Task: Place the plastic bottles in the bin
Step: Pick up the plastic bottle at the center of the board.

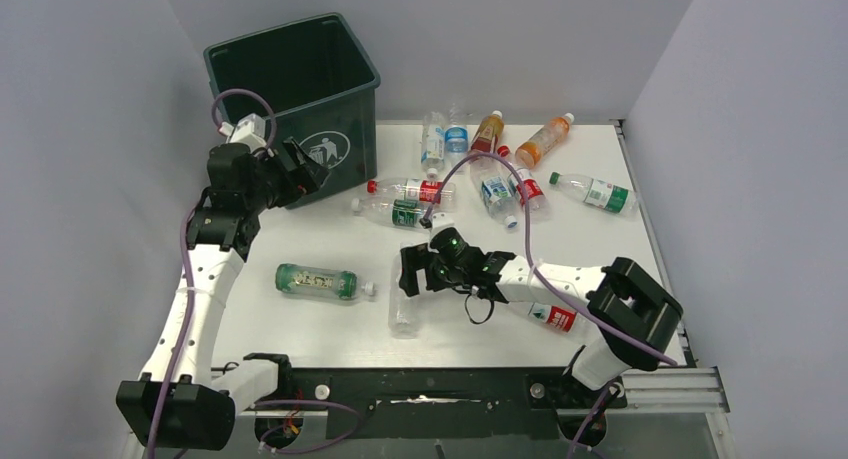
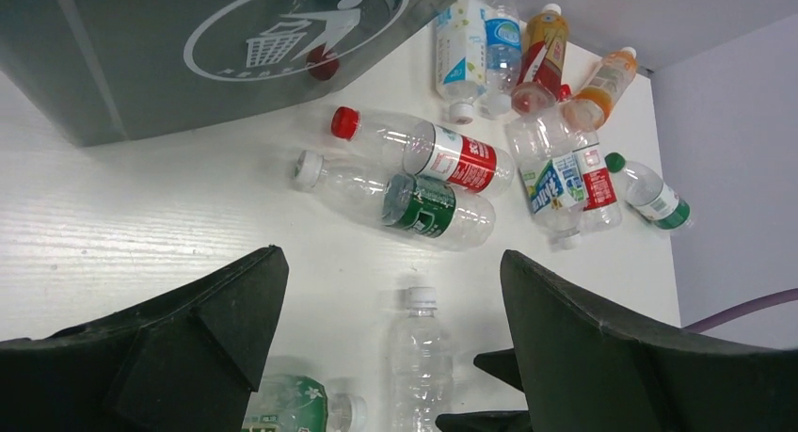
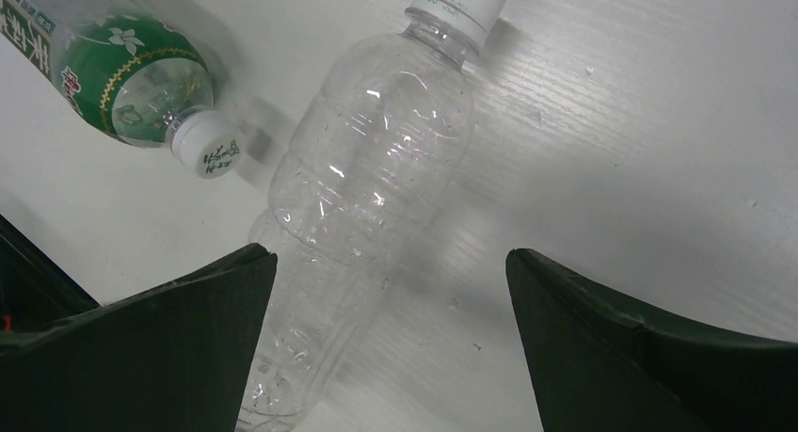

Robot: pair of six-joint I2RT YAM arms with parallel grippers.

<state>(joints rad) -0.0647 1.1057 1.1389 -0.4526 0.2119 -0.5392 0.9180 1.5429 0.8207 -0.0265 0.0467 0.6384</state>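
Right hand (image 3: 388, 258) wide open over clear bottle (image 3: 376, 159), centre of its wrist view.
Lower squarely across the mid-body before closing; left hand (image 2: 393, 263) wide, empty, beside bin (image 2: 122, 65).

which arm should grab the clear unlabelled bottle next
Right. The right gripper hangs open directly over the clear bottle, while the left gripper is open by the bin, farther off.

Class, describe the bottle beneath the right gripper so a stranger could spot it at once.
From the green bin at the far left, come forward and right to the open right gripper. The clear bottle lying below it has a white cap and, unlike the green-labelled bottle beside it, no label.
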